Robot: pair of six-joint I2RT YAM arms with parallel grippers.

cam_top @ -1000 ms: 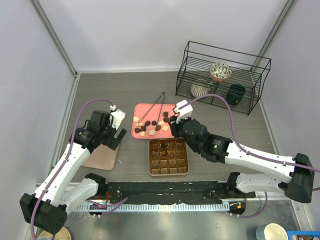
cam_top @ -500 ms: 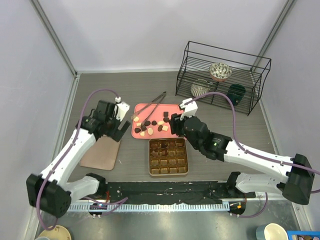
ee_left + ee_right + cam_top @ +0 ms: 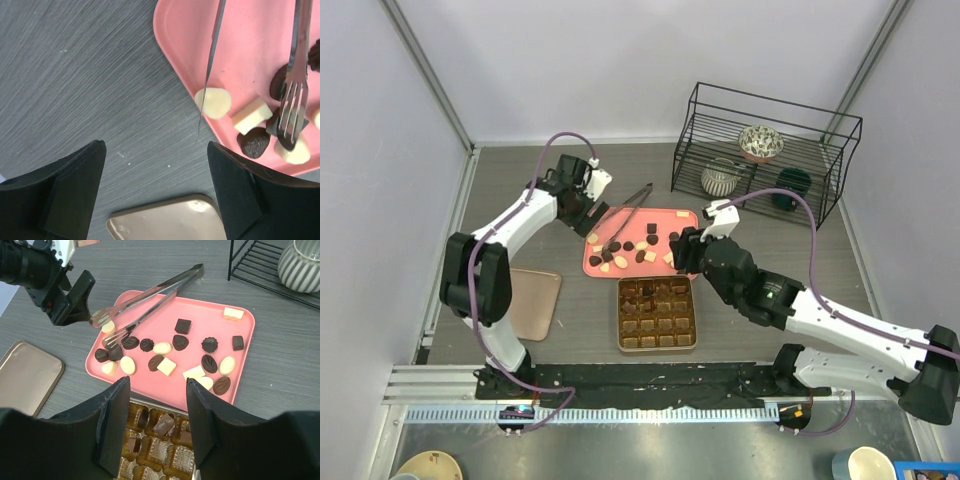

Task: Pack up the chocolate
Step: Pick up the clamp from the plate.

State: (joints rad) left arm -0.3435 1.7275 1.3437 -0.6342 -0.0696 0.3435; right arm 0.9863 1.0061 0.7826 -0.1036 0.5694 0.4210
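Cut off and covered
Fingers [image 3: 112, 430] cover part of the gridded box [image 3: 160, 450]; tongs [image 3: 295, 75] run off the left-wrist view's top.

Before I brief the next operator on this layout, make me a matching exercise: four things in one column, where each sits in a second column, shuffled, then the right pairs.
Things
1. tongs
2. gridded box
3. striped cup
4. flat gold lid

Places
a. inside the wire rack
b. flat on the table, left of the gridded box
c. tips over the pink tray
d. on the near side of the pink tray, holding a few chocolates

Pairs: 1-c, 2-d, 3-a, 4-b
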